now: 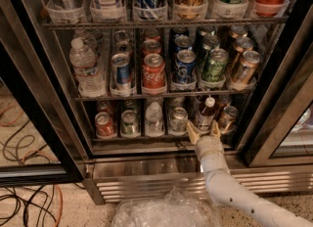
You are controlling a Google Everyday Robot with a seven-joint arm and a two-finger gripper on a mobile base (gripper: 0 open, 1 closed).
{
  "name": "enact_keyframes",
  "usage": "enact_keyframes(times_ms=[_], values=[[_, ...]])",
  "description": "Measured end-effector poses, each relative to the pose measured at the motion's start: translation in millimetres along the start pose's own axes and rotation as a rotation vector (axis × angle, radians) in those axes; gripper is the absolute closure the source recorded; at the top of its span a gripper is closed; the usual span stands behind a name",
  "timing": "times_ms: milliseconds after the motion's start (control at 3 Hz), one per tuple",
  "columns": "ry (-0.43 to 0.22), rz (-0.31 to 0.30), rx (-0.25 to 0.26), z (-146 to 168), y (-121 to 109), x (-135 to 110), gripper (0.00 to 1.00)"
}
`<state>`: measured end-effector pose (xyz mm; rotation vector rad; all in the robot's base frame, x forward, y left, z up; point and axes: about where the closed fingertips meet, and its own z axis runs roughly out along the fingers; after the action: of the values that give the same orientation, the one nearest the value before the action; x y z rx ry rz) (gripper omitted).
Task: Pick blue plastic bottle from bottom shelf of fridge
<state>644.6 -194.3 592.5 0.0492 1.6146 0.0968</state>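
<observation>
Before blue plastic bottle [206,114], gripper [202,127], fingers [190,129] apart; bottle base obscured

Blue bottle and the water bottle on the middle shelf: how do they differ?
The blue bottle is shorter than the water bottle. The blue bottle has a dark neck; the water bottle is clear. The blue bottle stands to the right, just behind the open gripper; the water bottle stands far left. Both are upright and white-capped.

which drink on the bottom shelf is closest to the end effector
The blue plastic bottle with the white cap: the open end effector sits directly in front of it, while cans flank it.
</observation>
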Motion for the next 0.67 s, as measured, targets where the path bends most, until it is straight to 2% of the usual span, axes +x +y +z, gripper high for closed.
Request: enact_keyframes(times_ms=[667], values=[[-0.025,-0.022,-0.015,17.9,2.9,-1.0,0.3]])
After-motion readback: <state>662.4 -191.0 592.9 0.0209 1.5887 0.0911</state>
